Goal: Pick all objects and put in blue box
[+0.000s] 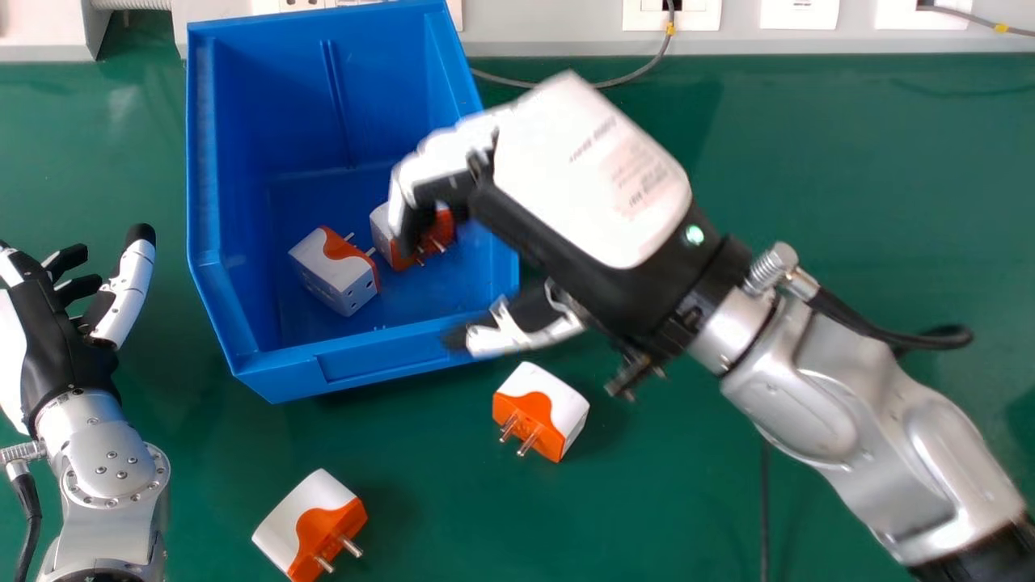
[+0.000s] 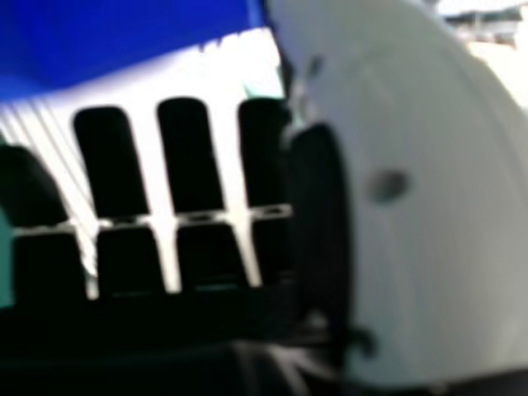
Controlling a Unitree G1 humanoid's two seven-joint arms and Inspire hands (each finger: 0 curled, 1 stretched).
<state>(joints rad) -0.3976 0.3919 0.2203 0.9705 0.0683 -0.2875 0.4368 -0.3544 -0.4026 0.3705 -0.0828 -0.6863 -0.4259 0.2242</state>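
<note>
Right hand [image 1: 590, 174] angles over the blue box's [image 1: 380, 356] right wall, fingers and thumb wide apart. Inside the box sit two white-and-orange adapters [image 1: 331, 271]. Another adapter [image 1: 525, 408] lies on the table [image 1: 808, 162] near the box's front right corner; one more [image 1: 303, 517] lies in front of it. Left of it is the left hand [image 1: 69, 347], fingers loosely open.

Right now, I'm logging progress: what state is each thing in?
Blue box: upright, open-topped
Left boxed plug adapter: prongs exposed
Right boxed plug adapter: partly hidden
Middle plug adapter: unboxed
Nearest plug adapter: unboxed
Right hand: open, empty
Left hand: open, empty
</note>
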